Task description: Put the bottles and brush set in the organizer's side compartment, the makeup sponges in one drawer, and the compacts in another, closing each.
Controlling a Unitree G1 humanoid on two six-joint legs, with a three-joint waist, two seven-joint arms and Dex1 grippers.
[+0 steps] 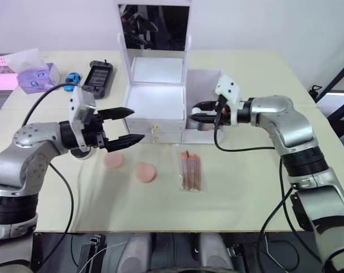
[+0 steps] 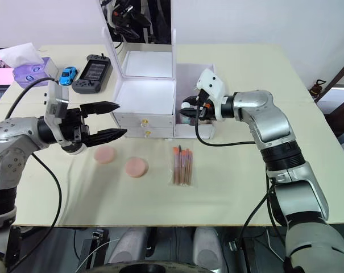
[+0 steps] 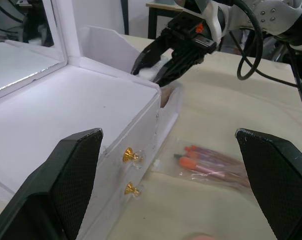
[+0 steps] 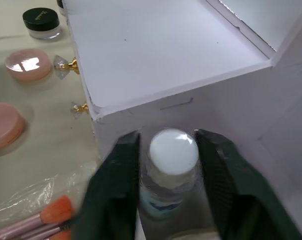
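The white organizer [image 1: 154, 102] stands at the table's middle with its mirror lid up and both gold-knobbed drawers [image 1: 154, 132] shut. My right gripper [image 1: 193, 112] reaches into the side compartment [image 1: 206, 79], opening around a clear, white-capped bottle [image 4: 173, 150] with a teal label. Something tan [image 3: 164, 100] sits low inside that bin. My left gripper [image 1: 136, 124] hovers open left of the drawers, holding nothing. Two pink makeup sponges [image 1: 113, 160] [image 1: 145, 172] lie on the table in front of it. The bagged brush set [image 1: 190, 170] lies before the side compartment. Two black-lidded compacts stand left of the sponges.
A black game console [image 1: 98, 75], a blue toy car [image 1: 73, 77] and a purple tissue pack [image 1: 35, 77] lie at the back left. The table's front edge runs well below the sponges and brushes.
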